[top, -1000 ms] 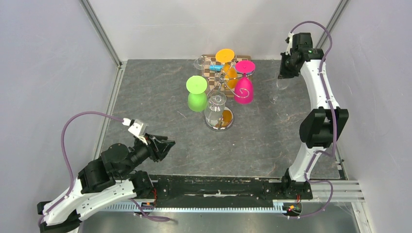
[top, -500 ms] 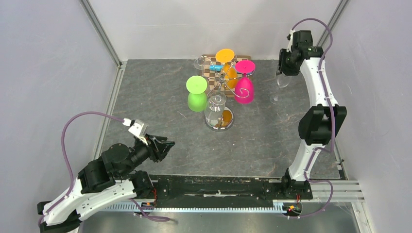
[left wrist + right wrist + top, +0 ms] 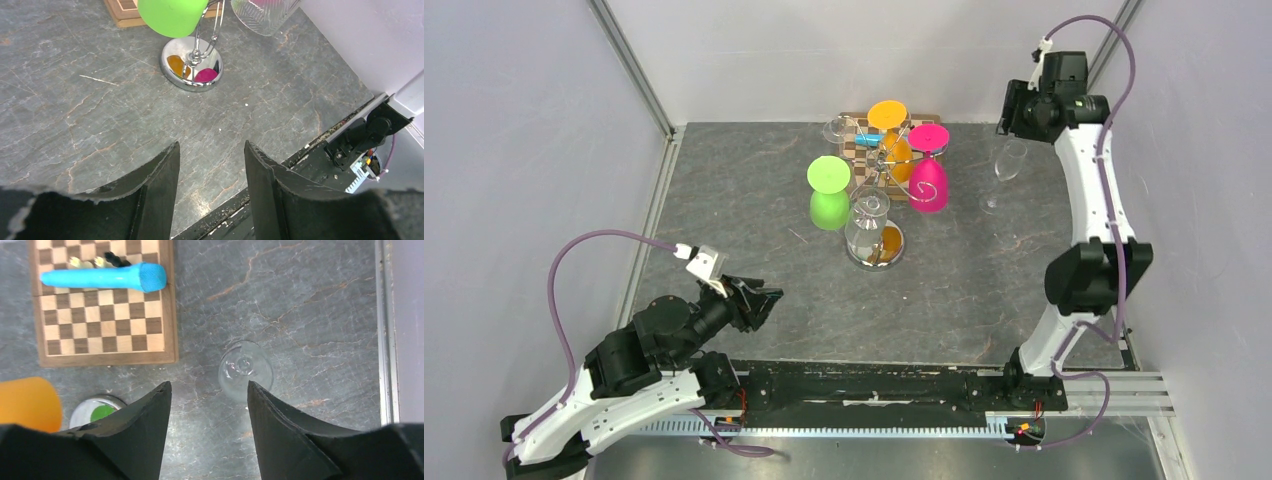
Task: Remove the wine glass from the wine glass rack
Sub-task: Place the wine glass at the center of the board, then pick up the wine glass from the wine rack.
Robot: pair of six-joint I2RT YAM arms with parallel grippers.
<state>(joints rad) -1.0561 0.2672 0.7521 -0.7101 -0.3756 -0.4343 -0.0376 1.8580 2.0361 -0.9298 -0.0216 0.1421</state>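
Right wrist view: the wine glass (image 3: 245, 371) stands straight up on the table (image 3: 310, 315), right under my right gripper (image 3: 209, 387), away from the wine glass rack (image 3: 876, 250). My fingers (image 3: 140, 430) are wide, holding nothing.

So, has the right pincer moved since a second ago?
Yes. The right pincer has pulled back toward the far right corner, farther from the wine glass rack, with its jaws apart, leaving the clear wine glass standing on its own.

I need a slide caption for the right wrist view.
Open right gripper over an upright clear wine glass on the table.
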